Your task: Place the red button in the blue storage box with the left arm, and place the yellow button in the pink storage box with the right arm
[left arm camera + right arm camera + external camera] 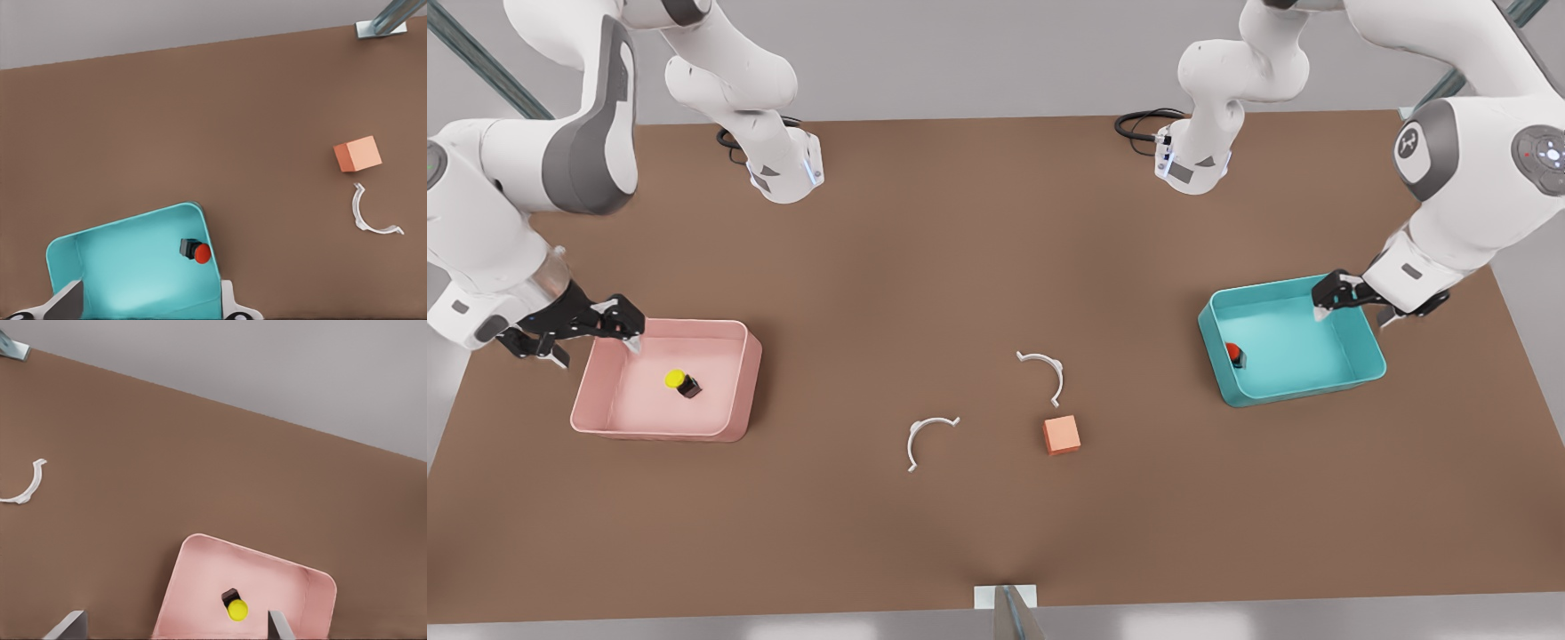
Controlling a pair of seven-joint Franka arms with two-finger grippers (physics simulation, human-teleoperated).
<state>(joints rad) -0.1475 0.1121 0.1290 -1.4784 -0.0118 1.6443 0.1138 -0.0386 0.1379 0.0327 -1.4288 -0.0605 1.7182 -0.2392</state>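
The red button (1233,354) is lying on its side inside the blue storage box (1352,372), close to the wall nearest the table's middle, at about nine o'clock on the box floor in the front view. The left gripper (1327,302) is hovering over the box's far rim, around two o'clock from the button, fingers (67,303) spread wide and holding nothing; in the left wrist view the button (197,252) is sitting between and beyond them in the box (120,267).

The yellow button (679,381) is resting tipped over near the centre of the pink storage box (734,418). The right gripper (628,331) is hanging over that box's far corner at roughly ten o'clock from the button, jaws wide apart and empty; the right wrist view shows the button (235,607) in the box (200,573) between the fingertips (70,623).

Between the boxes on the brown table (996,222), a salmon cube (1062,435) is sitting beside two white curved clips: one (1045,371) at twelve o'clock from the cube, the other (925,437) at nine o'clock.
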